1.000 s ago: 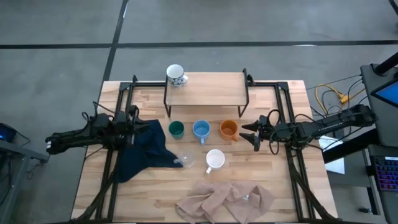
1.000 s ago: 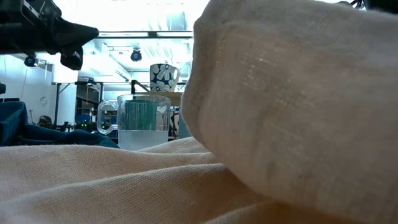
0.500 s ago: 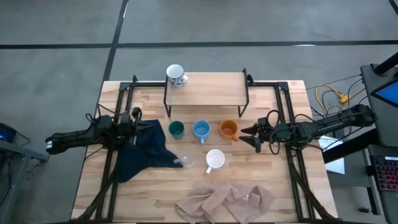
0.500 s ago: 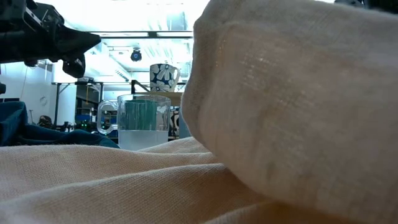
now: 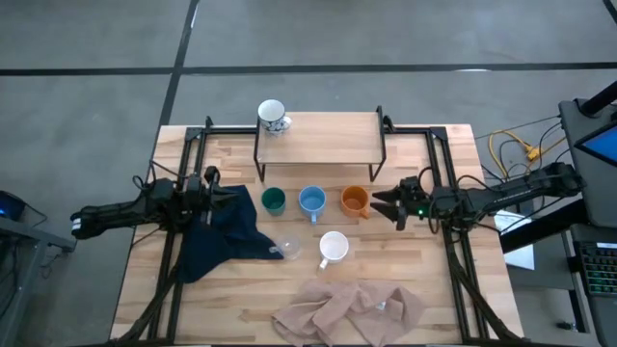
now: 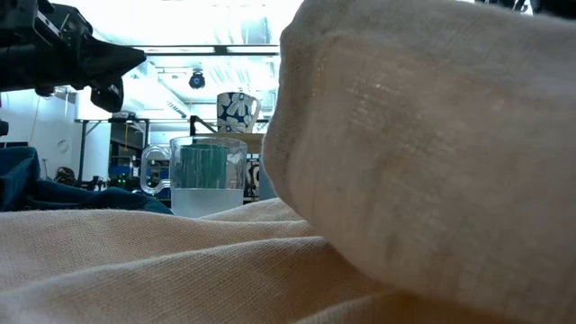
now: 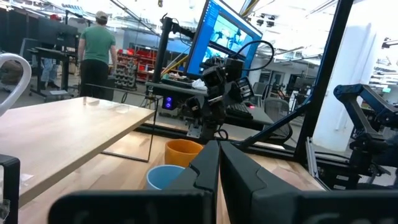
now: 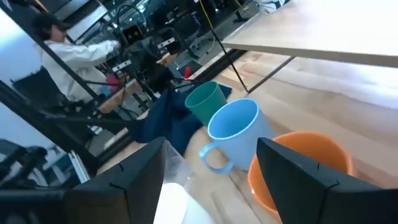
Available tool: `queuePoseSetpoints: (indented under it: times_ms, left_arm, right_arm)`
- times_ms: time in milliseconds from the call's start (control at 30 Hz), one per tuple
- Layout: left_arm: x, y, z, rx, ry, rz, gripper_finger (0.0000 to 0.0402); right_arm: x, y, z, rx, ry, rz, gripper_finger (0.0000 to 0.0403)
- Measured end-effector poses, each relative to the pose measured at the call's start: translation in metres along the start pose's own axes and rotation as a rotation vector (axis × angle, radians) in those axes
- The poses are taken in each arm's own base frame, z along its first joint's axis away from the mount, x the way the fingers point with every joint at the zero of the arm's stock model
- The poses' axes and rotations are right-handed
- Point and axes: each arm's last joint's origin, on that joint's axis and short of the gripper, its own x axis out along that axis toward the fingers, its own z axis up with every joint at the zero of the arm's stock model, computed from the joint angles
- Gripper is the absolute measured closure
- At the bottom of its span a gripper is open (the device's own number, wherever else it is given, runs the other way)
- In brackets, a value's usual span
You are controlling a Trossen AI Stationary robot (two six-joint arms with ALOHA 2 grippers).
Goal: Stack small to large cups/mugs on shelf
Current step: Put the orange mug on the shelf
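The shelf [image 5: 318, 145] stands at the table's far middle, with the white patterned mug [image 5: 272, 117] on its far left corner. In front of it, a green mug [image 5: 274, 200], a blue mug [image 5: 311, 201] and an orange mug [image 5: 355, 200] stand in a row on the table. A white mug [image 5: 334, 247] and a clear glass cup [image 5: 286, 248] stand nearer. My right gripper [image 5: 388, 205] is open, level, just right of the orange mug [image 8: 298, 168] and apart from it. My left gripper [image 5: 214, 188] is shut and holds nothing, above the dark blue cloth [image 5: 224, 231].
A beige cloth [image 5: 352, 308] lies crumpled at the near edge and fills most of the low view. Black rails [image 5: 453, 193] run along both table sides. A person in white [image 8: 62, 50] and another in green [image 7: 96, 43] are in the room beyond.
My right gripper has rolled a little about the line it points along, staying open beside the orange mug. The mugs and cloths have not moved.
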Motion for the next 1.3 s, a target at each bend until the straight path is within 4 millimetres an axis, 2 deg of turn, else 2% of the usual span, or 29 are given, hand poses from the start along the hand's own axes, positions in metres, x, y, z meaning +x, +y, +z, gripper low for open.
queuePoseSetpoints:
  times_ms: [233,533,933,1300]
  left_arm:
    - [0.000,0.000,0.000,-0.007,-0.002,-0.005,0.0402]
    - [0.000,-0.001,0.002,-0.008,-0.023,-0.011,0.0402]
    - [0.000,0.000,-0.001,-0.010,0.016,-0.004,0.0402]
    - [0.000,0.001,-0.005,-0.011,0.039,0.000,0.0402]
  right_arm:
    - [0.001,-0.001,-0.004,-0.096,0.041,-0.001,0.0158]
    - [-0.004,-0.009,-0.012,-0.154,0.306,-0.203,0.0159]
    - [-0.005,-0.010,-0.015,-0.104,0.330,-0.192,0.0159]
    - [-0.008,-0.019,-0.029,-0.057,0.367,-0.215,0.0158]
